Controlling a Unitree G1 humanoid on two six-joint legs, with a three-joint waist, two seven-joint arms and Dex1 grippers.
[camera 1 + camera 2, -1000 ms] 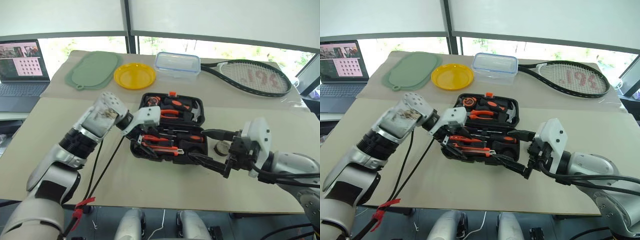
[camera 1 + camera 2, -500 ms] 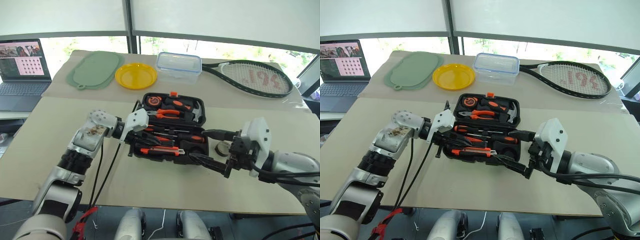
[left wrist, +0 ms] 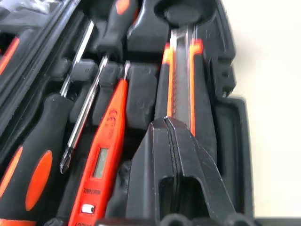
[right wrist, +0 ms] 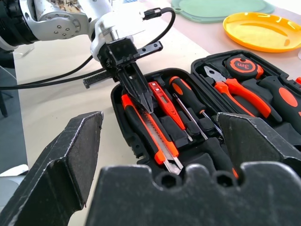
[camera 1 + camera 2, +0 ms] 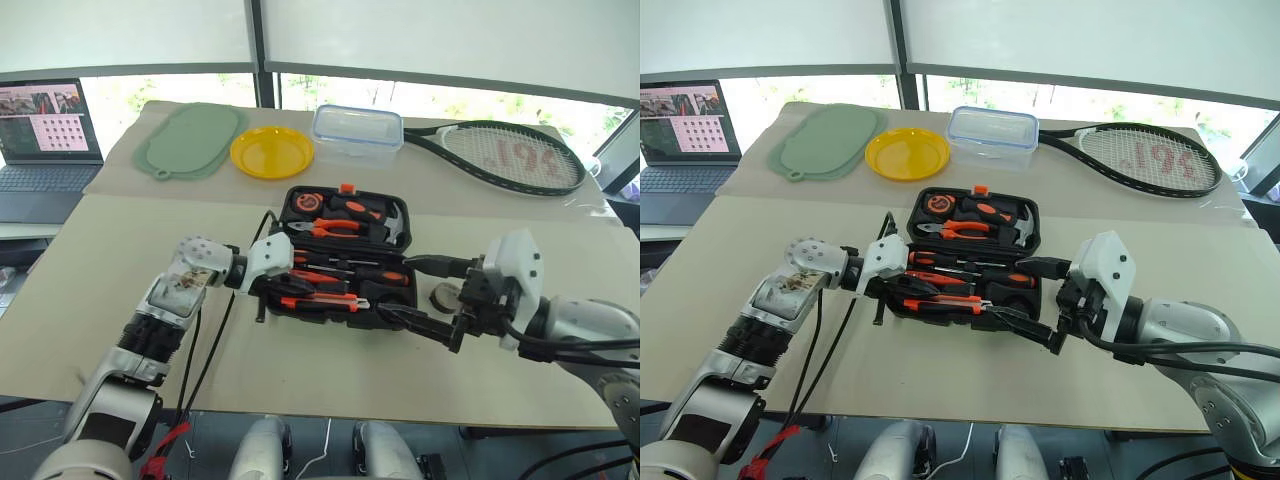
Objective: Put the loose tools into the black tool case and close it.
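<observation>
On the beige tabletop (image 5: 330, 370) the black tool case (image 5: 345, 258) lies open at frame centre, our left hand (image 4: 141, 94) pinched together over the utility knife (image 4: 150, 129), our right hand (image 5: 425, 322) spread empty lower right, so we should press gently, then fetch the tape roll (image 5: 444, 296).

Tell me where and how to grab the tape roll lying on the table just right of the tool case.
The tape roll lies flat on the table, beside the right wall of the black tool case. Probably best to come straight down from above and pinch across its outer rim, one finger on each side. The open right gripper is the nearer one.
</observation>
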